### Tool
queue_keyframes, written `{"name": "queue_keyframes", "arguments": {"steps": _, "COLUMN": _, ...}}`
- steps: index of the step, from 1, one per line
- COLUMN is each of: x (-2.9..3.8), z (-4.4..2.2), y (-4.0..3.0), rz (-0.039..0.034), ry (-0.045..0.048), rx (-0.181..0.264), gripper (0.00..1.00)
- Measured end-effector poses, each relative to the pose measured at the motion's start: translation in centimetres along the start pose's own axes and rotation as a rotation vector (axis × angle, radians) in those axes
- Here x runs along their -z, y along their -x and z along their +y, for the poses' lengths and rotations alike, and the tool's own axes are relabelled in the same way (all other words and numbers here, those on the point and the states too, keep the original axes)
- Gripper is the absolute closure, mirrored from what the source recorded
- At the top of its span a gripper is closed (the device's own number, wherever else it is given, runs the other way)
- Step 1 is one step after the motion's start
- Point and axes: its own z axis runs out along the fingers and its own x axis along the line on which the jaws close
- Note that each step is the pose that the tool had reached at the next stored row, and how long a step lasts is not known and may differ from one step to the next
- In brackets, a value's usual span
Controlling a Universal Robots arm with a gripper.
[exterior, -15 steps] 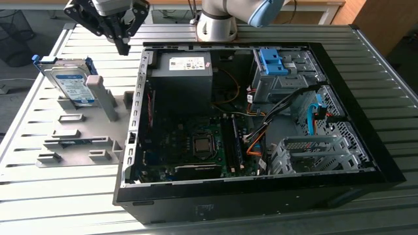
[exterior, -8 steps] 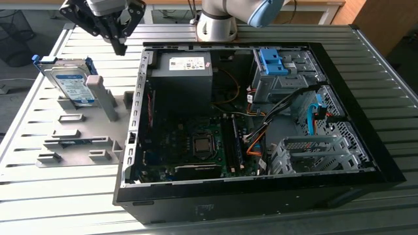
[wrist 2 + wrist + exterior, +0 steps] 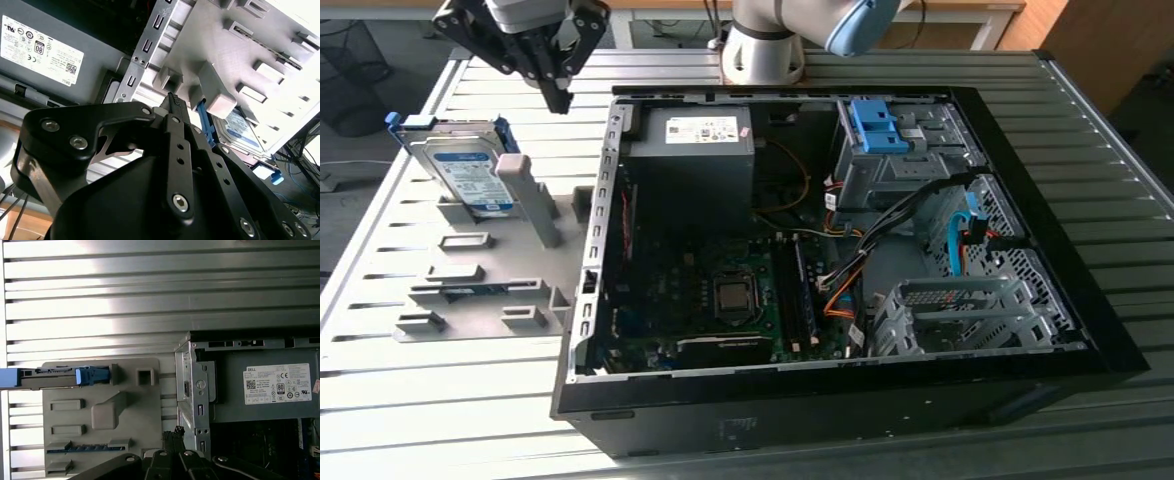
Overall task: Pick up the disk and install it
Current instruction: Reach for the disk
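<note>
We see a slatted metal table [image 3: 854, 70] carrying an open computer case [image 3: 854, 430]. Beside the case, on the exterior view's left, lies a grey rack [image 3: 520, 265]. Inside the case, a power supply [image 3: 694, 170] fills the corner nearest the arm's base [image 3: 761, 50]. The disk [image 3: 460, 170] stands on edge in the rack, framed in blue. The gripper [image 3: 560, 100] hangs above the table between disk and case, touching neither, its fingers pressed together on nothing.
</note>
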Motion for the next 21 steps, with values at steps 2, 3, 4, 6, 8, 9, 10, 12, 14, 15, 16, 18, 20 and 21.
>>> {"name": "queue_keyframes", "arguments": {"steps": 2, "x": 0.0, "z": -0.01, "y": -0.15, "rz": 0.0, "ry": 0.0, "rx": 0.0, "gripper": 0.89}}
{"name": "queue_keyframes", "arguments": {"steps": 3, "x": 0.0, "z": -0.02, "y": -0.22, "rz": 0.0001, "ry": 0.0, "rx": 0.0, "gripper": 0.89}}
{"name": "queue_keyframes", "arguments": {"steps": 4, "x": 0.0, "z": -0.02, "y": -0.29, "rz": 0.0001, "ry": -0.0001, "rx": 0.0, "gripper": 0.89}}
{"name": "queue_keyframes", "arguments": {"steps": 6, "x": 0.0, "z": -0.03, "y": -0.41, "rz": 0.0, "ry": 0.0, "rx": 0.0, "gripper": 0.89}}
{"name": "queue_keyframes", "arguments": {"steps": 8, "x": -0.01, "z": -0.04, "y": -0.53, "rz": 0.0, "ry": 0.0, "rx": 0.0, "gripper": 0.89}}
{"name": "queue_keyframes", "arguments": {"steps": 9, "x": -0.01, "z": -0.04, "y": -0.58, "rz": 0.0001, "ry": 0.0, "rx": 0.0, "gripper": 0.89}}
{"name": "queue_keyframes", "arguments": {"steps": 10, "x": -0.01, "z": -0.04, "y": -0.63, "rz": 0.0001, "ry": 0.0, "rx": 0.0, "gripper": 0.89}}
{"name": "queue_keyframes", "arguments": {"steps": 12, "x": 0.0, "z": -0.05, "y": -0.75, "rz": 0.0001, "ry": -0.0001, "rx": 0.0, "gripper": 0.89}}
{"name": "queue_keyframes", "arguments": {"steps": 14, "x": 0.0, "z": -0.05, "y": -1.01, "rz": 0.0, "ry": 0.0, "rx": 0.0, "gripper": 0.89}}
{"name": "queue_keyframes", "arguments": {"steps": 15, "x": 0.0, "z": 0.0, "y": -1.17, "rz": 0.0001, "ry": -0.0001, "rx": 0.0, "gripper": 0.89}}
{"name": "queue_keyframes", "arguments": {"steps": 16, "x": 0.0, "z": 0.08, "y": -1.32, "rz": 0.0, "ry": -0.0001, "rx": 0.0, "gripper": 0.89}}
{"name": "queue_keyframes", "arguments": {"steps": 18, "x": -0.01, "z": 0.31, "y": -1.52, "rz": 0.0, "ry": 0.0, "rx": 0.0, "gripper": 0.89}}
{"name": "queue_keyframes", "arguments": {"steps": 20, "x": -0.03, "z": 0.6, "y": -1.65, "rz": 0.0001, "ry": -0.0001, "rx": 0.0, "gripper": 0.89}}
{"name": "queue_keyframes", "arguments": {"steps": 21, "x": -0.03, "z": 0.69, "y": -1.7, "rz": 0.0001, "ry": 0.0, "rx": 0.0, "gripper": 0.89}}
